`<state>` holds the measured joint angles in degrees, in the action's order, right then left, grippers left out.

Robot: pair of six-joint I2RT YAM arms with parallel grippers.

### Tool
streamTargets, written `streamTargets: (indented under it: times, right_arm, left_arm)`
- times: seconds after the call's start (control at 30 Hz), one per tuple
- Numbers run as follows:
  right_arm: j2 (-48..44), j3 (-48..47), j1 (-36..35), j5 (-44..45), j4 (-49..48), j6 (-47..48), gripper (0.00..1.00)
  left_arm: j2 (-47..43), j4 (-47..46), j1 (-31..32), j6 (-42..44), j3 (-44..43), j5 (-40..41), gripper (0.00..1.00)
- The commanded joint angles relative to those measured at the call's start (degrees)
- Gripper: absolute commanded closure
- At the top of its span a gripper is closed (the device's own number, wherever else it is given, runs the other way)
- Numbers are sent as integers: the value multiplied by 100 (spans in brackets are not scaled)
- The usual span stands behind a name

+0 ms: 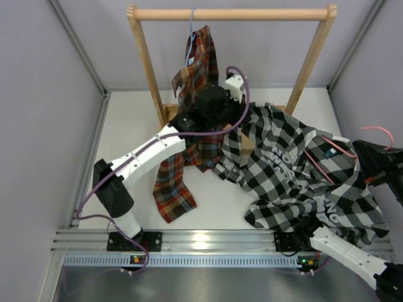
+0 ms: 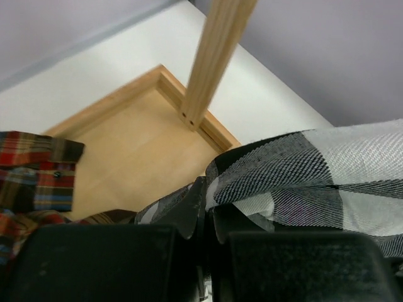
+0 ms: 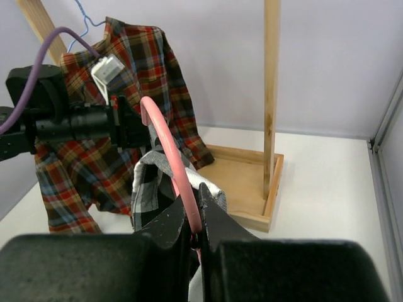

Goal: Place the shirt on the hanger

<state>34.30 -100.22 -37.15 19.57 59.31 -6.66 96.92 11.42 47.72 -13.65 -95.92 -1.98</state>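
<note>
Pinching a fold of the black-and-white check fabric shirt (image 2: pixel 302 170) just ahead, the left fingers (image 2: pixel 192 217) are closed; the right fingers (image 3: pixel 211 217) clamp the thin pink wire hanger (image 3: pixel 165 141), cloth bunched round it. The shallow pinch may slip; the wire may snag.

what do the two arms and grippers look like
The left arm and right arm have white links and black joints. A purple cable loops along the left one. The left gripper and right gripper are black, with blunt matte fingers. The bases show an orange light on the left and a green light on the right.
</note>
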Motion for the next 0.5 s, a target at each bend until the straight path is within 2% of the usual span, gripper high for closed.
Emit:
streamTargets:
  times: [0.0,0.07,0.13,0.2,0.33,0.37,0.47]
  right_arm:
    - [111,-120,-407,609,-649,-46,100]
    - [138,-129,-600,644,-649,-38,100]
    - [173,-164,-688,679,-657,-11,100]
    - [208,-243,-803,609,-640,50,100]
    - [226,-349,-952,644,-640,42,100]
    - [226,-349,-996,740,-631,42,100]
    - [278,-252,-1040,924,-631,138,100]
  left_arm:
    - [177,379,-35,-68,-339,-671,100]
    - [195,378,-35,55,-489,-1013,100]
    - [125,379,-44,266,-690,-1181,79]
    - [72,405,-61,441,-892,-1331,69]
    - [-199,695,-88,687,-1377,-840,12]
    - [-426,686,-88,758,-1342,-857,8]
    - [-796,686,-53,1092,-1280,-1680,5]
